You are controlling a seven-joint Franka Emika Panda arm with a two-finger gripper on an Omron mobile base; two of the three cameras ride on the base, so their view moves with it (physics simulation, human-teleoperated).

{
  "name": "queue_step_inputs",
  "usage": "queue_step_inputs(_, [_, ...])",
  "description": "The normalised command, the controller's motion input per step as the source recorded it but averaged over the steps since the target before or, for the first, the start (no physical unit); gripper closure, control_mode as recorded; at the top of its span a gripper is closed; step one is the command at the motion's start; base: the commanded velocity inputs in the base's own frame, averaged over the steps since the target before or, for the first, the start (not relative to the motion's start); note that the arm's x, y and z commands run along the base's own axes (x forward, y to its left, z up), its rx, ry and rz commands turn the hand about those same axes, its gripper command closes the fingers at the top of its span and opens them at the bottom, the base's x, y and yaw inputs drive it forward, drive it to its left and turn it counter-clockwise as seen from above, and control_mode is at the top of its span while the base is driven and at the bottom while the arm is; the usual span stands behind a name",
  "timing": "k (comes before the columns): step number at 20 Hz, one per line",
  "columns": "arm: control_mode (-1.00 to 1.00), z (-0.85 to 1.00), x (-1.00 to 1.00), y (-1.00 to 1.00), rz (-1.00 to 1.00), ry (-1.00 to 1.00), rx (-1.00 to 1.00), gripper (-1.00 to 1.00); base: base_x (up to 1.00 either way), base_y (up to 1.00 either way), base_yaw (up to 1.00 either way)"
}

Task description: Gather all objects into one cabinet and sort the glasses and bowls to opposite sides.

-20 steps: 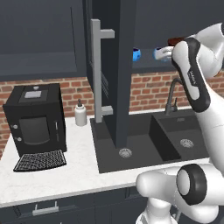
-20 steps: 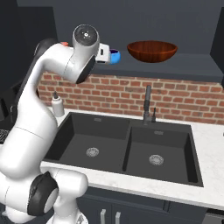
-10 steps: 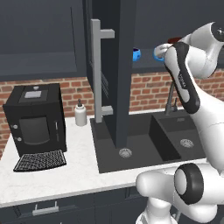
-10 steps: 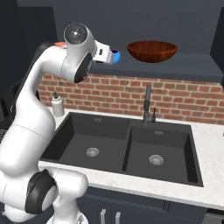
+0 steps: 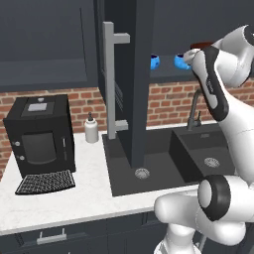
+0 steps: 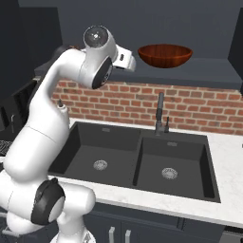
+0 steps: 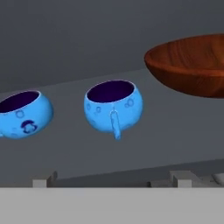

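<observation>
Hand open facing two blue mugs (image 7: 113, 107), wooden bowl (image 7: 192, 65) beside them.

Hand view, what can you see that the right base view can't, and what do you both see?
Hand view's own: two blue mugs side by side on the cabinet shelf, dark inside.
Right base view's own: the black double sink, the faucet behind it and the brick wall.
Shared: the wide reddish-brown bowl on that shelf, seen whole from the right base and cut off at the edge in the hand view.
</observation>
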Motion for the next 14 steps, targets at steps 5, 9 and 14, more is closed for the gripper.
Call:
queue_step_inputs(5, [-1.00,-0.15,0.00,0.00,-0.01,0.07,0.01,-1.00,0.00,0.00,0.00])
queue_step_inputs(9, [-1.00,-0.13,0.11,0.00,0.00,0.04,0.01,-1.00,0.00,0.00,0.00])
queue_step_inputs(14, [-1.00,-0.04,0.29,0.00,0.00,0.00,0.00,-1.00,0.00,0.00,0.00])
